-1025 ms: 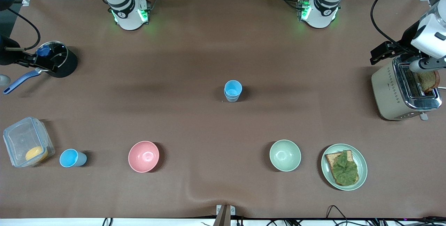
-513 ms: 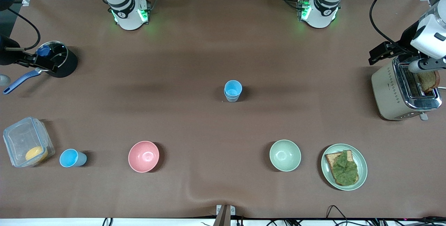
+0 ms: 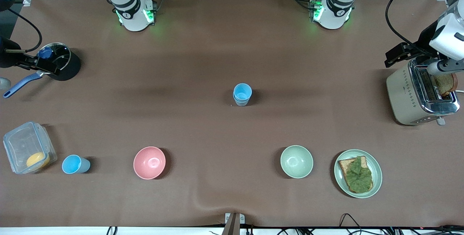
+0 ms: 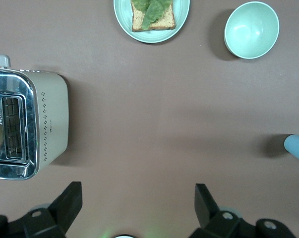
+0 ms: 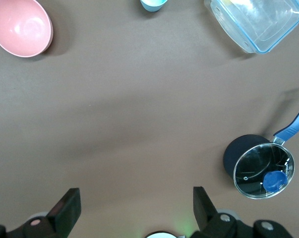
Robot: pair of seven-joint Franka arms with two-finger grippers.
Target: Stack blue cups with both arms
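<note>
Three blue cups on the brown table: two nested as one upright stack (image 3: 242, 94) at mid-table, one single cup (image 3: 75, 164) near the front camera toward the right arm's end.

The single cup stands between one clear lidded container (image 3: 28, 148) and one pink bowl (image 3: 149, 162). One pale green bowl (image 3: 296, 161) sits beside one green plate (image 3: 375, 162) bearing toast with lettuce. One toaster (image 3: 406, 93) at the left arm's end; one black pot (image 3: 67, 64) with glass lid at the right arm's end. Two grippers, both raised and waiting with fingers spread wide, holding nothing: left gripper (image 4: 139, 206) over bare table by the toaster, right gripper (image 5: 137, 206) over bare table near the pot.
</note>
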